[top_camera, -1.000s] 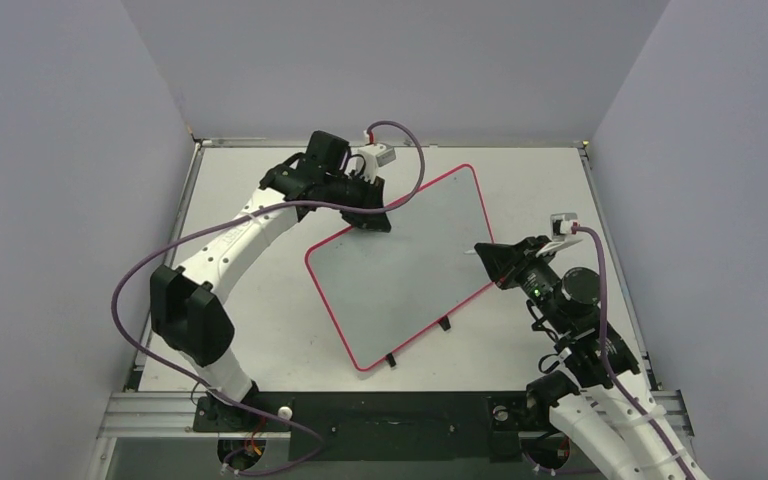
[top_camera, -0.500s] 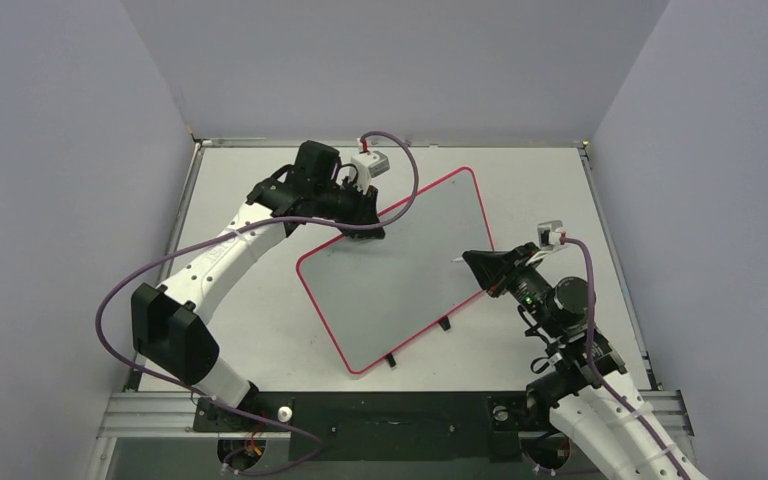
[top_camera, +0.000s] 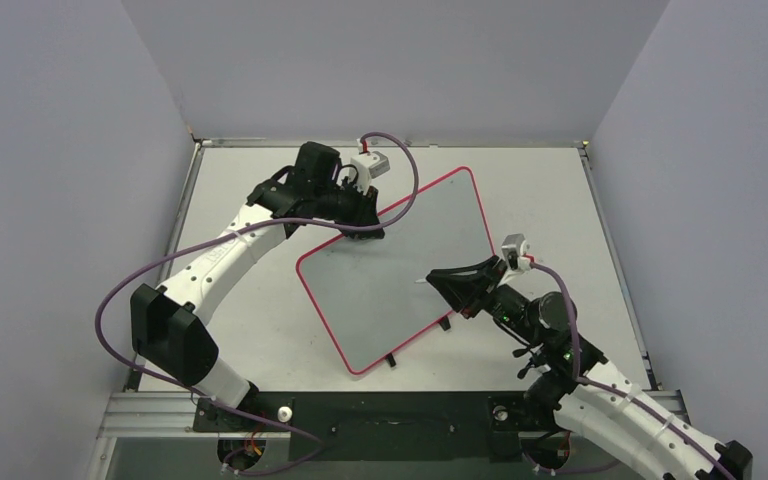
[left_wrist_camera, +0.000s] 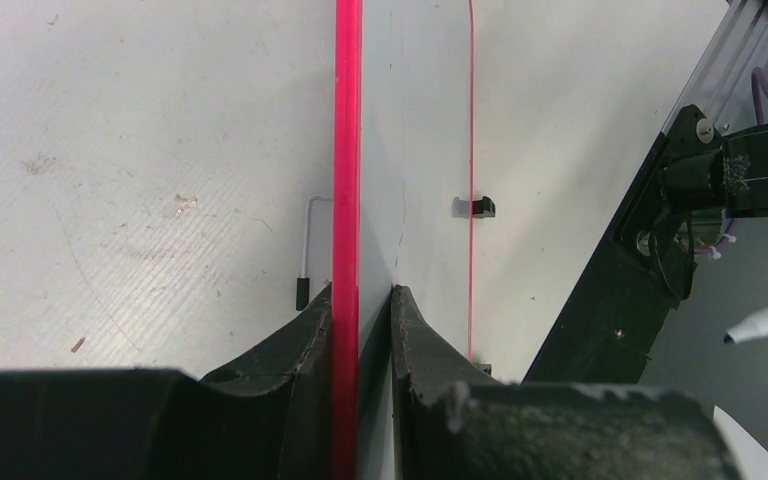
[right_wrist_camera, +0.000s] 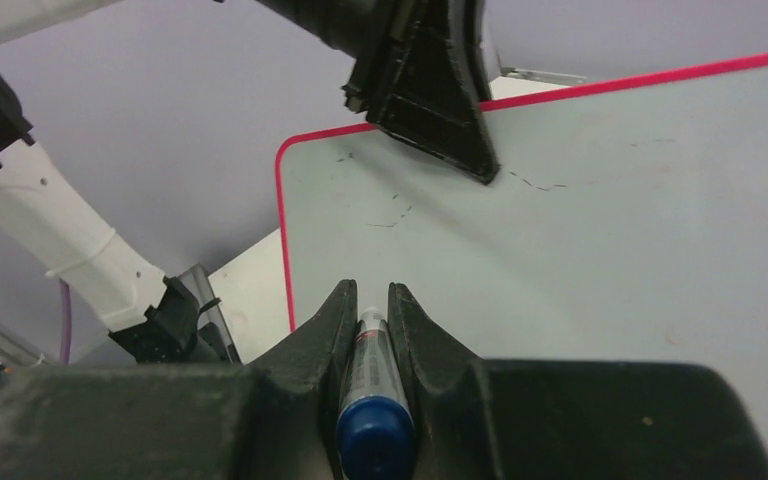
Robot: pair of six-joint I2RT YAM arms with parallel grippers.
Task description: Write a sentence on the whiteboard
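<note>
There is one whiteboard (top_camera: pixel 400 265), one marker (right_wrist_camera: pixel 372 372) and two claws. The left claw (left_wrist_camera: pixel 360 292) is narrow. It has a finger on each side of the whiteboard's red rim and pinches it. The right claw (right_wrist_camera: pixel 368 300) is closed tight around the marker. The whiteboard is under and in front of the right claw, and the marker tip points at it. Two black clips (top_camera: pixel 446 322) stick out of the whiteboard's edge near the right claw.
</note>
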